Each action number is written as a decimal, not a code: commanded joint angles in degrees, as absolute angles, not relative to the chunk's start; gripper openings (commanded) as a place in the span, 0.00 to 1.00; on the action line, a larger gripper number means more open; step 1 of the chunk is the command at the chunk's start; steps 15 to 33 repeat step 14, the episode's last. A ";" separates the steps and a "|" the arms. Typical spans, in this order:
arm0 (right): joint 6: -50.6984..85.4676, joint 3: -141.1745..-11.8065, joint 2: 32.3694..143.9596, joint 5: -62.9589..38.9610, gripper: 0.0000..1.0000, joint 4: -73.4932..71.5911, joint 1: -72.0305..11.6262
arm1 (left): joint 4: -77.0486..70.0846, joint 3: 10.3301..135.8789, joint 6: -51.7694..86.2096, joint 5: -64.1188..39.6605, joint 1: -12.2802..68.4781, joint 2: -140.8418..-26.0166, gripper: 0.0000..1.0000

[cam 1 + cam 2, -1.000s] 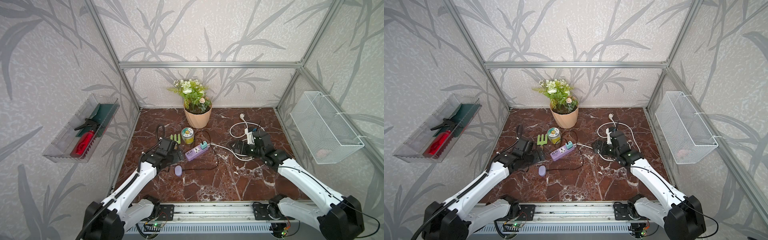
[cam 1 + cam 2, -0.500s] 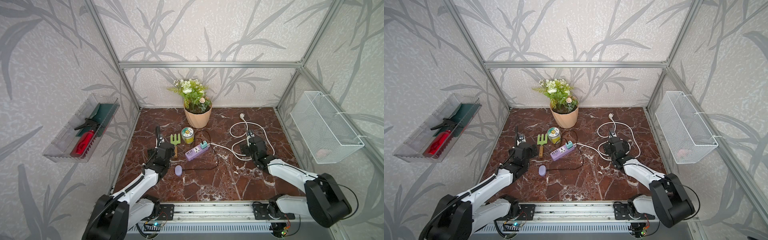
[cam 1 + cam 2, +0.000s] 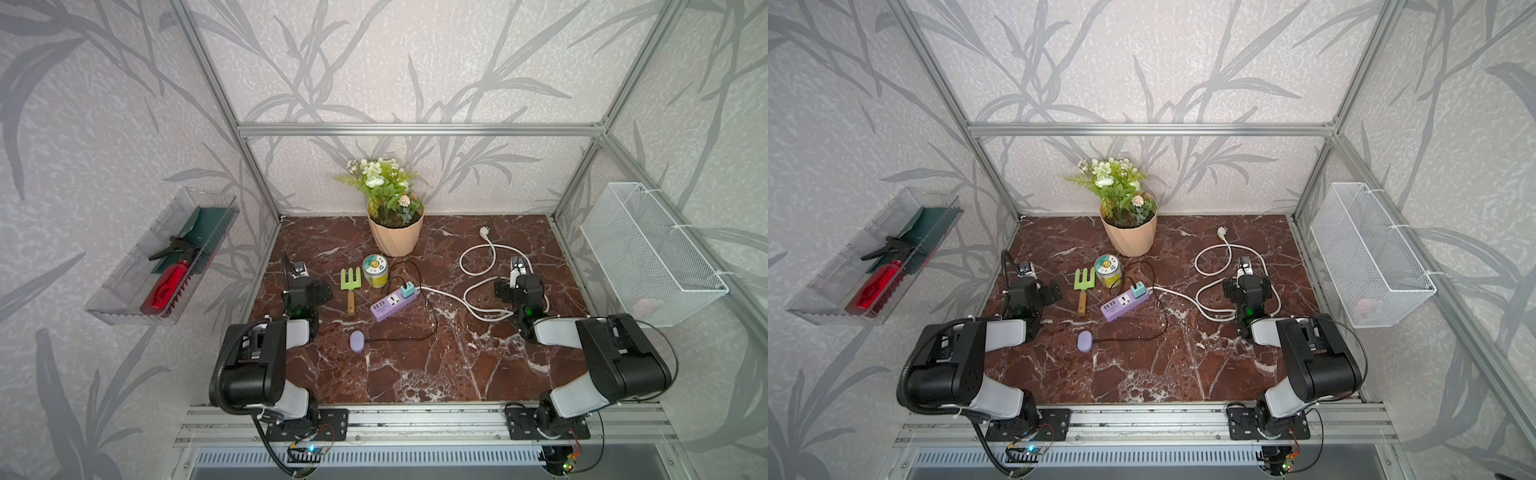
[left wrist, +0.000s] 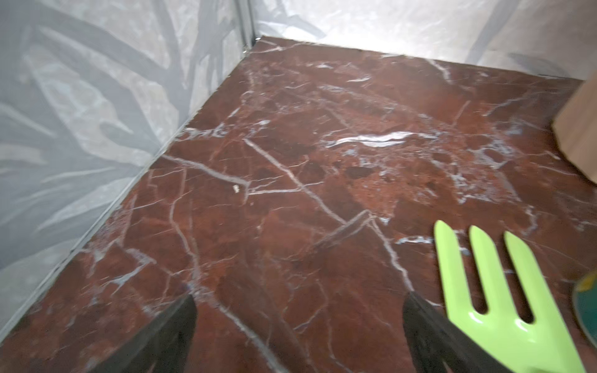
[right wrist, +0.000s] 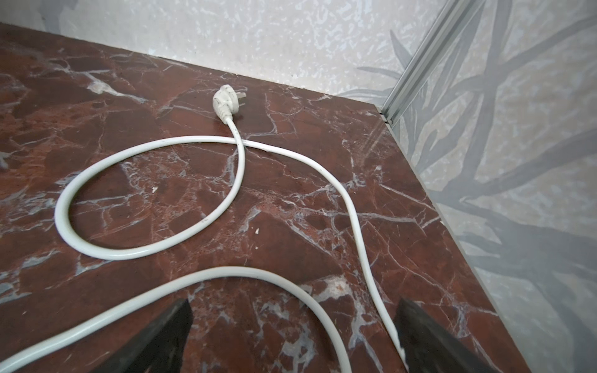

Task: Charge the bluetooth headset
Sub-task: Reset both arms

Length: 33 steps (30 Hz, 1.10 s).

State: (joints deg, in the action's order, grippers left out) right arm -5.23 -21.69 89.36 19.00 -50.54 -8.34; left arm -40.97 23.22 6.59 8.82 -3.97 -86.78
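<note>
Nearest the arm bases, back from the left tool (image 4: pixel 298 305) and off to its right, the bluetooth headset (image 3: pixel 357 341) is lying flat on the marble tabletop (image 3: pixel 415 374), well apart from both tools. A thin black cable (image 3: pixel 395 340) is reaching the headset's end and looping away to the teal charger plug (image 3: pixel 408 289), which is sitting in the far end of the purple power strip (image 3: pixel 388 305); whether the cable is fully seated in the headset is too small to tell. Further out, the left tool is hanging low over bare tabletop with its jaws spread wide and nothing between them, and the green hand rake (image 4: pixel 504 336) is lying just beside its right finger. Across the strip, the right tool (image 5: pixel 294 310) is likewise standing spread and gripping nothing, with loops of the white cord (image 5: pixel 226 206) running under and ahead of it. Beyond the rake a small jar (image 3: pixel 375 270) is standing, and ahead of the right tool the cord's white plug (image 5: pixel 224 100) is lying loose on the tabletop. Farthest back, the flower pot (image 3: pixel 395 237) is standing by the rear wall
</note>
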 commanded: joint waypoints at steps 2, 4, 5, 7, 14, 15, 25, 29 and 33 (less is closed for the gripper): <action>-4.06 -17.34 89.91 10.76 0.99 -62.30 -8.17 | -48.66 22.09 4.60 11.47 -1.58 -87.05 0.99; -3.61 -19.67 90.13 10.89 0.99 -58.07 -8.04 | -49.35 21.91 3.85 15.03 0.15 -87.37 0.99; -4.05 -19.87 91.43 10.77 0.99 -59.88 -8.00 | -50.10 21.91 3.69 17.00 0.91 -87.70 0.99; -3.91 -19.28 90.79 10.98 0.99 -59.82 -8.00 | -48.04 22.59 4.00 19.04 1.66 -87.31 0.99; -3.52 -19.12 91.12 12.50 0.99 -60.82 -8.09 | -47.98 22.88 4.22 17.89 1.03 -87.64 0.99; -3.52 -19.12 91.12 12.50 0.99 -60.82 -8.09 | -47.98 22.88 4.22 17.89 1.03 -87.64 0.99; -3.52 -19.12 91.12 12.50 0.99 -60.82 -8.09 | -47.98 22.88 4.22 17.89 1.03 -87.64 0.99; -3.52 -19.12 91.12 12.50 0.99 -60.82 -8.09 | -47.98 22.88 4.22 17.89 1.03 -87.64 0.99; -3.52 -19.12 91.12 12.50 0.99 -60.82 -8.09 | -47.98 22.88 4.22 17.89 1.03 -87.64 0.99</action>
